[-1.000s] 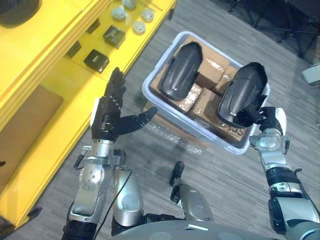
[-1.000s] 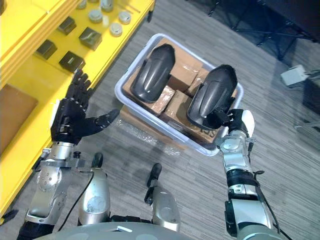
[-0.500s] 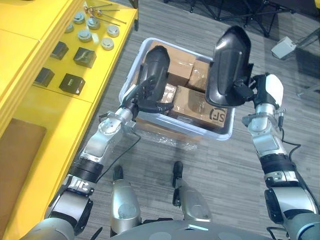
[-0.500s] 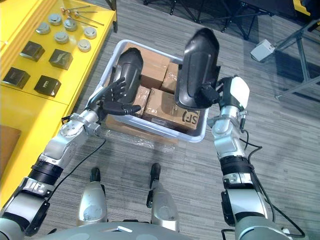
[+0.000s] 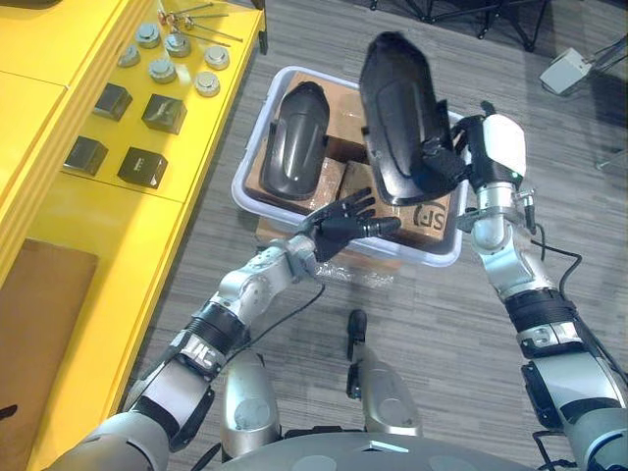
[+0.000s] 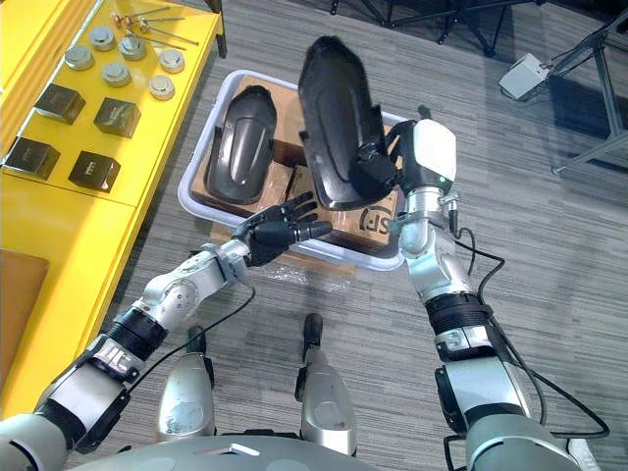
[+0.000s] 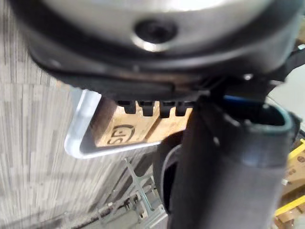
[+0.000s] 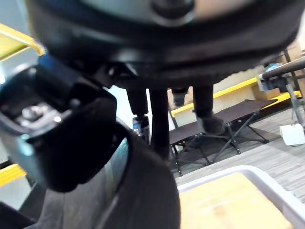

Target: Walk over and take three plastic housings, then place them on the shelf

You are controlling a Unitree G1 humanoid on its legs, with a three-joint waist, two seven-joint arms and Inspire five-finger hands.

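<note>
My right hand (image 5: 453,157) is shut on a black plastic housing (image 5: 397,118), holding it upright above the pale bin (image 5: 250,201); in the right wrist view the bin and the floor show under the fingers (image 8: 159,124). A second black housing (image 5: 294,142) lies in the bin's left part on brown cardboard boxes (image 5: 432,221). My left hand (image 5: 343,221) is open, fingers spread, just below the held housing's lower end at the bin's near rim. The yellow shelf (image 5: 108,226) runs along the left.
On the yellow shelf lie dark square blocks (image 5: 142,165) and several round metal parts (image 5: 162,69). A brown panel (image 5: 39,314) sits on its near end. Crinkled clear plastic (image 5: 358,275) lies before the bin. Black stand legs (image 6: 461,29) and a white box (image 6: 525,74) are on the grey floor behind.
My right hand swung the held housing leftward over the bin. My left hand left the second housing in the bin and came under the held one, fingers spread.
</note>
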